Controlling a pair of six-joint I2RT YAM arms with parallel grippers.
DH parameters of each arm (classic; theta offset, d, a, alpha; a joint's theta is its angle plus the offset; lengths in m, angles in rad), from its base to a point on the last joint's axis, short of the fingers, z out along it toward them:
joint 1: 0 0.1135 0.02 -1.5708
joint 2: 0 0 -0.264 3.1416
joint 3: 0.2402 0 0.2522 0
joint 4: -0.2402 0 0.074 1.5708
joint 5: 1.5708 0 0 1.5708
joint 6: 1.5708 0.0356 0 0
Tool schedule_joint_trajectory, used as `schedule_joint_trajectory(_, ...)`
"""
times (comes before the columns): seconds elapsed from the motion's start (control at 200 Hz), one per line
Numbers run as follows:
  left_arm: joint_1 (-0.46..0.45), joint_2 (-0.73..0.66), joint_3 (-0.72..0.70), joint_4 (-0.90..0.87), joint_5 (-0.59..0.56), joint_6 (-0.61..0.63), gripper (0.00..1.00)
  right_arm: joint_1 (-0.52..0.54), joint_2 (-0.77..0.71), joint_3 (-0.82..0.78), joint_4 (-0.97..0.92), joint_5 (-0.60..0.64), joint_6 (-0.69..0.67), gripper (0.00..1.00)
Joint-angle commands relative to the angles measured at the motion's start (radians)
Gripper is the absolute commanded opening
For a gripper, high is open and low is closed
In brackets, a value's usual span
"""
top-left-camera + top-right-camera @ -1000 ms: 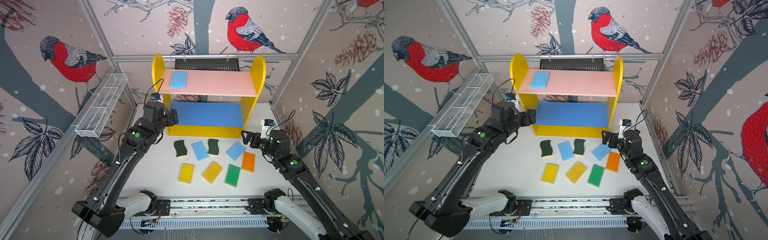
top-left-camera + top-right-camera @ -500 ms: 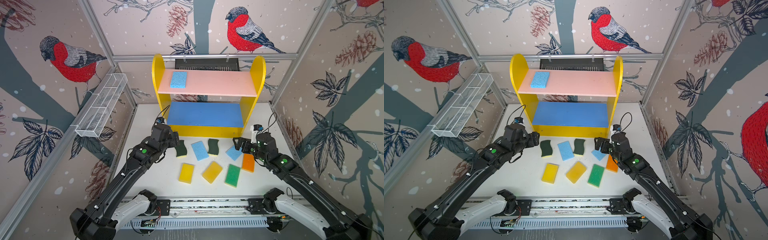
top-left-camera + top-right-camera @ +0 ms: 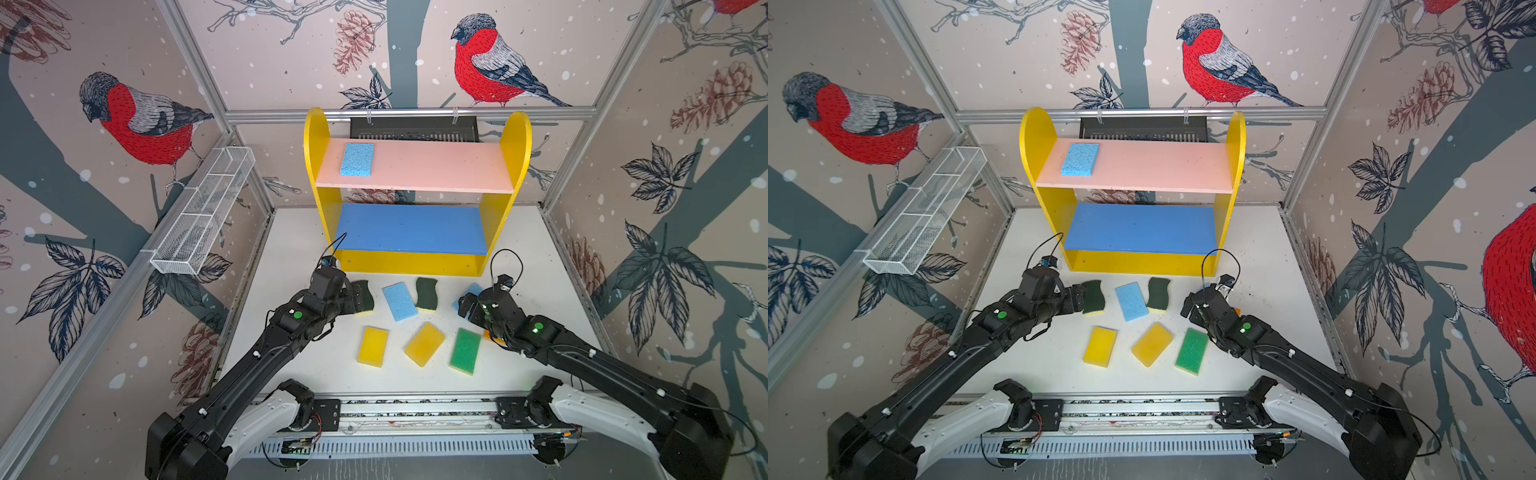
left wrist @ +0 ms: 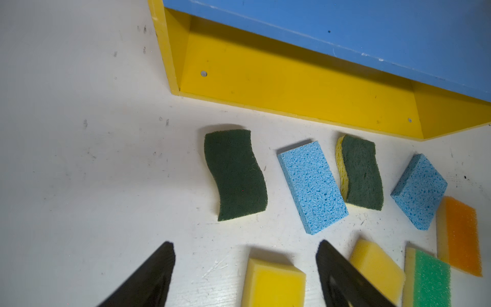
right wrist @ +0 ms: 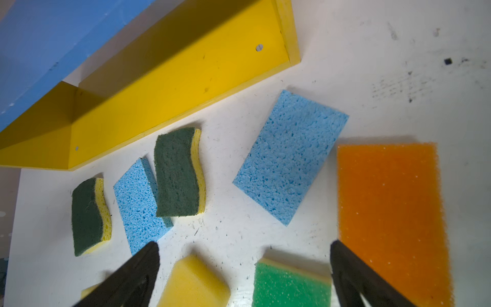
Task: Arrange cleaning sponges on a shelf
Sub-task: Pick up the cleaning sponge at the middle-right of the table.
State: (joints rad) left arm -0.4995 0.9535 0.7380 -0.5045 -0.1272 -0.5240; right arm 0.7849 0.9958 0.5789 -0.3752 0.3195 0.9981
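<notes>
– Where are the sponges?

– One light blue rectangular foam sponge (image 3: 356,160) lies flat on the pink top board (image 3: 436,168) of the small yellow-sided shelf (image 3: 515,141), near the board's left end. The other eight lie on the white table (image 3: 291,249) in front of the shelf.

– How are they laid out?

– Nearest the shelf there's a loose row. From the left: a dark-green wavy-edged sponge with a yellow base (image 4: 235,174), a second light blue sponge (image 3: 400,301), a second dark-green wavy sponge (image 3: 427,294) just beside it, then a third light blue sponge (image 5: 291,156). An orange sponge (image 5: 390,212) sits just beside that last one. Closer to the arm bases lie a yellow foam sponge (image 3: 372,346), a second yellow sponge (image 3: 424,344) turned askew, and a green sponge (image 3: 465,350).

– And the arms?

– The left gripper (image 4: 245,243) hangs low right by the first dark-green sponge, hiding its edge in both top views. Its jaws are parted, with nothing between them. The right gripper (image 5: 244,244) has its jaws spread wide and empty, near the third light blue sponge and the orange one.

– Anything else around?

– A long white wire-mesh basket (image 3: 203,212) is fixed to the left wall, well apart from the shelf.
</notes>
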Motion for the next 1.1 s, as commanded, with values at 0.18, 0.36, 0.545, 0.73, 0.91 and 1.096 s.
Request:
schedule_joint_trajectory(0.18, 0.0, 0.023, -0.054, 0.135, 0.031, -0.007, 0.84, 0.015, 0.173, 0.043, 0.006, 0.006, 0.167, 1.0)
schedule_joint_trajectory(0.36, 0.0, 0.055, -0.063, 0.147, 0.023, 0.013, 0.84, 0.01, 0.295, 0.086, -0.006, 0.023, 0.2, 1.0)
schedule_joint_trajectory(0.545, 0.001, 0.096, -0.063, 0.163, 0.019, 0.031, 0.84, -0.015, 0.423, 0.145, -0.003, 0.003, 0.191, 1.0)
schedule_joint_trajectory(0.73, 0.004, 0.134, -0.054, 0.167, 0.023, 0.034, 0.84, -0.037, 0.516, 0.183, 0.002, -0.026, 0.189, 1.0)
schedule_joint_trajectory(0.91, 0.014, 0.162, -0.042, 0.168, 0.02, 0.03, 0.84, -0.077, 0.565, 0.201, -0.024, -0.034, 0.211, 1.0)
schedule_joint_trajectory(1.096, 0.028, 0.189, -0.039, 0.169, 0.022, 0.026, 0.84, -0.098, 0.596, 0.217, -0.008, -0.041, 0.202, 1.0)
